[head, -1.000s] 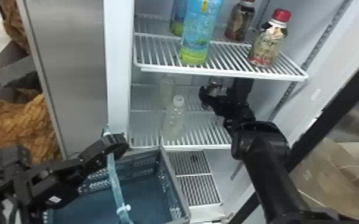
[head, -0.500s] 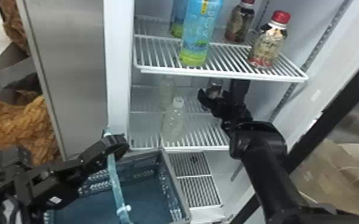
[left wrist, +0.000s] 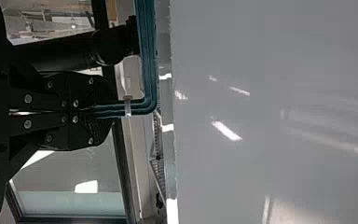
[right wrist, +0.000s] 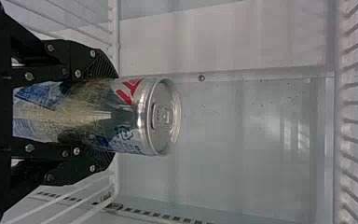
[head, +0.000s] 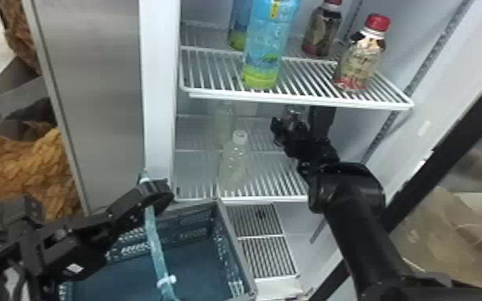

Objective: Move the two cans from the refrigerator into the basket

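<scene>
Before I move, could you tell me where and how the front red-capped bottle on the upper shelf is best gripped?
I would grip the red-capped bottle around mid-body, coming level from the fridge's open front, a finger on either side. It stands upright near the upper shelf's front edge, with nothing before it, and narrows towards its cap.

At twelve o'clock in the head view, the tall bottle [head: 266, 52] was blue above, yellow-green below. At two, another bottle [head: 358, 62] had a red cap [head: 378, 23] over cream, black and red patterning. The basket [head: 196, 264], at seven, was dark blue; the crumpled material [head: 16, 164], at nine, orange-brown. The can [right wrist: 88, 112] was silver and pale gold with blue and red print.
</scene>
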